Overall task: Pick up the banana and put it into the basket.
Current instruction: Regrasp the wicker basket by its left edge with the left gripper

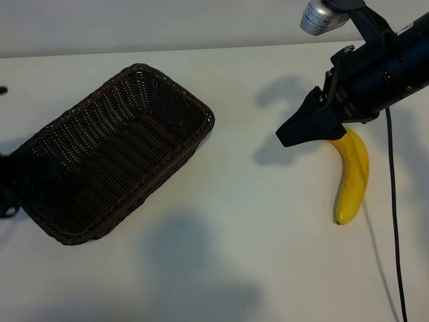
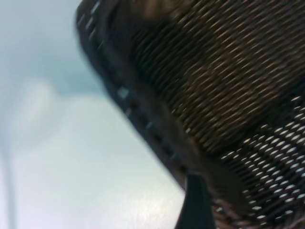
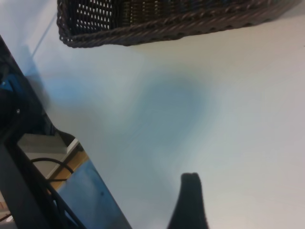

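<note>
Black robot arm showing at the right of the table

The right arm (image 1: 389, 70) is wearing matte black housing, carrying a silver cylindrical part (image 1: 322, 17), trailing a thin black cable (image 1: 395, 221).

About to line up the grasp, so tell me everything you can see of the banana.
The banana is a single smooth, bright-yellow fruit, gently curved, lying flat on the white table at the exterior view's right, well apart from the basket. Its lower tip is free; its upper end is hidden behind the open right gripper, which is not touching it. Neither wrist view shows it.
</note>
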